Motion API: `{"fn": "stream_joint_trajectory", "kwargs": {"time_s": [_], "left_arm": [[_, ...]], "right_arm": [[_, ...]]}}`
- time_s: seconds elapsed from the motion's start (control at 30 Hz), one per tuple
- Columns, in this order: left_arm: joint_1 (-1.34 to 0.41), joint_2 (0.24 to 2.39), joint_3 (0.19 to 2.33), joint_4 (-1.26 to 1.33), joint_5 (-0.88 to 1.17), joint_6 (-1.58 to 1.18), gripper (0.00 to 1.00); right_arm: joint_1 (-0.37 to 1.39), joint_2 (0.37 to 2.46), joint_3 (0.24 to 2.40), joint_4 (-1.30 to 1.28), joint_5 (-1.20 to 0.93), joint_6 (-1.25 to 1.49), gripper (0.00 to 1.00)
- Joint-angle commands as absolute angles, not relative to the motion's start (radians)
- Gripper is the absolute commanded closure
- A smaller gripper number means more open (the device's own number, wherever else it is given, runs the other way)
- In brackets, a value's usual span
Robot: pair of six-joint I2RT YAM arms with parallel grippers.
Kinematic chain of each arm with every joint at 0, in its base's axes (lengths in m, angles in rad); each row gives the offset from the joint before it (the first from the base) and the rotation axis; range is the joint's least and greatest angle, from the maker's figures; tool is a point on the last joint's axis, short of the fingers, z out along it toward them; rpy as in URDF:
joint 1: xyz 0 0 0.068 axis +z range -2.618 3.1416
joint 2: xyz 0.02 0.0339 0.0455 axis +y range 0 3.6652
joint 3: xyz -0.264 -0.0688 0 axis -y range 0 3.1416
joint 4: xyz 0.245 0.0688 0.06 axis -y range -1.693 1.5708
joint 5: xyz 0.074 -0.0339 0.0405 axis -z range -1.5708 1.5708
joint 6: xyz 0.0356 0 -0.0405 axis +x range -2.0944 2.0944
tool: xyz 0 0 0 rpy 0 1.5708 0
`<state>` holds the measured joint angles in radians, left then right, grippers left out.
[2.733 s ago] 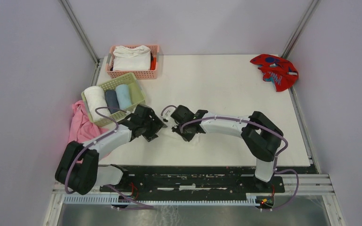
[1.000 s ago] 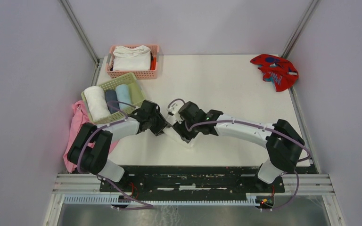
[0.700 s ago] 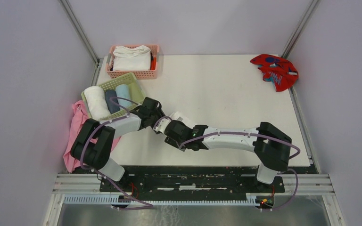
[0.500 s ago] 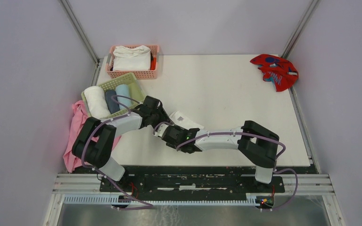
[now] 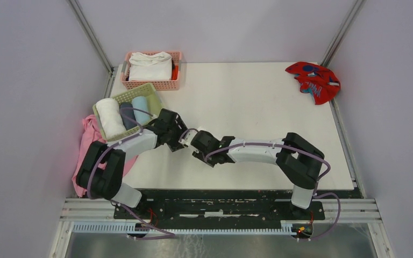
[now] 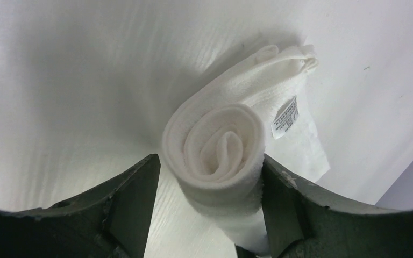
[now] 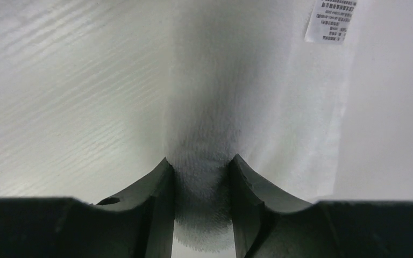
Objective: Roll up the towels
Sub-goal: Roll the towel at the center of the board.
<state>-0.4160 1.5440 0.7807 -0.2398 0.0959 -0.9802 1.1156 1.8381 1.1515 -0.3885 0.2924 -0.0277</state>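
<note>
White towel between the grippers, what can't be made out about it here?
Left wrist: white towel cut off by bottom edge; care label print too small to read.
Right wrist: spiral out of view; label cut by top edge.
Top external: towel nearly hidden under left gripper and right gripper.

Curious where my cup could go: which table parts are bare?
Bare: the middle from the pink plastic basket to the crumpled red towel. Crowded: left tool open around and right tool holding the rolled white towel by the green plastic basket.

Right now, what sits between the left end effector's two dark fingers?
A rolled white terry towel, spiral end toward the camera, seen in the left wrist view.
</note>
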Motion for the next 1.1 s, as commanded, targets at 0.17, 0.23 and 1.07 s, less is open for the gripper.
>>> {"fn": "stream_joint_trajectory", "kwargs": {"time_s": [0.17,0.23,1.07], "left_arm": [[-0.320,1.161,0.643,-0.202,0.021,-0.990,0.15],[-0.320,1.129,0.624,-0.193,0.052,-1.006,0.14],[-0.402,1.504,0.508,0.088,0.149,-1.204,0.31]], "right_arm": [[0.872,1.845,1.083,-0.372,-0.429,0.116,0.73],[0.836,1.866,1.088,-0.355,-0.543,0.139,0.73],[0.637,1.971,1.059,-0.265,-0.780,0.321,0.53]]}}
